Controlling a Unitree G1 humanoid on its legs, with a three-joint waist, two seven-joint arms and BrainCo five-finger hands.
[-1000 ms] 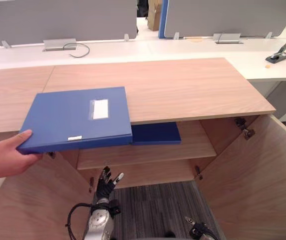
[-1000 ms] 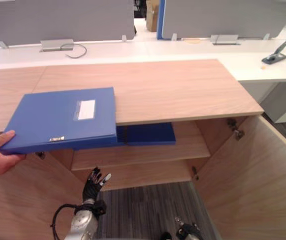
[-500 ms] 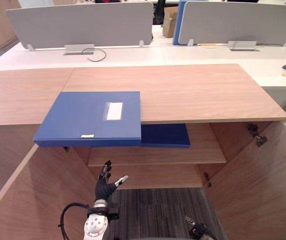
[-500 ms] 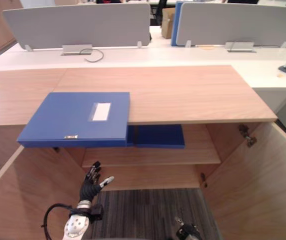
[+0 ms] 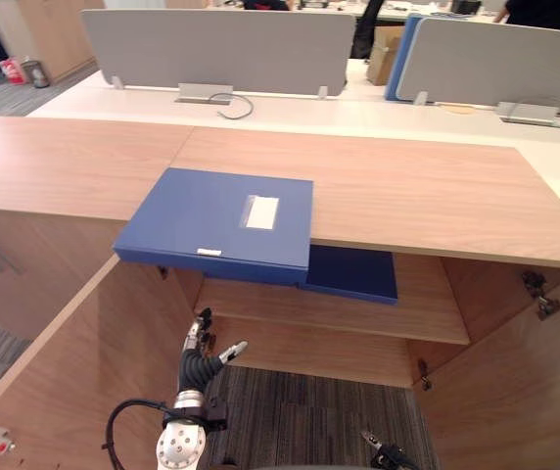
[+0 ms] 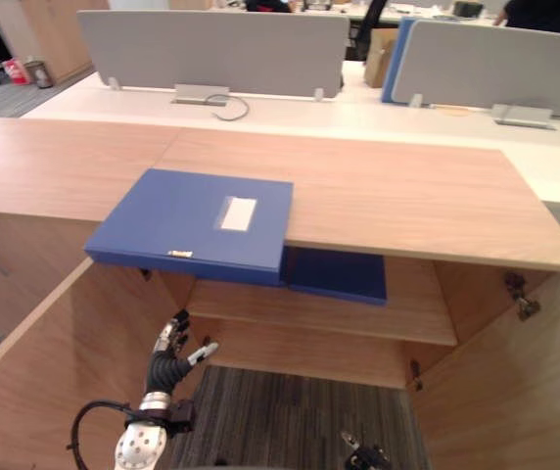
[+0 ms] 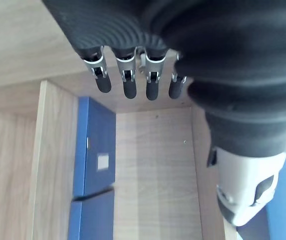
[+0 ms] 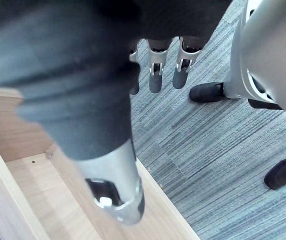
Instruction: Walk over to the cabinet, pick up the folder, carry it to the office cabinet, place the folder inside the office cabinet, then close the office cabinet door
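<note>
A blue folder with a white label lies flat on the wooden cabinet top, its near edge hanging over the open front. A second, darker blue folder rests on the upper shelf inside. My left hand hangs low in front of the open cabinet, below the folder, fingers straight and holding nothing. Its fingers point toward blue folder edges in the left wrist view. My right hand shows at the bottom edge, fingers relaxed over the carpet.
Both cabinet doors stand open: the left door and the right door flank a strip of grey carpet. A lower shelf is bare. Behind the cabinet runs a white desk with grey dividers.
The person's hand that held the folder's left corner has withdrawn, leaving the folder on the cabinet top. The camera has shifted. My left hand stays low.
</note>
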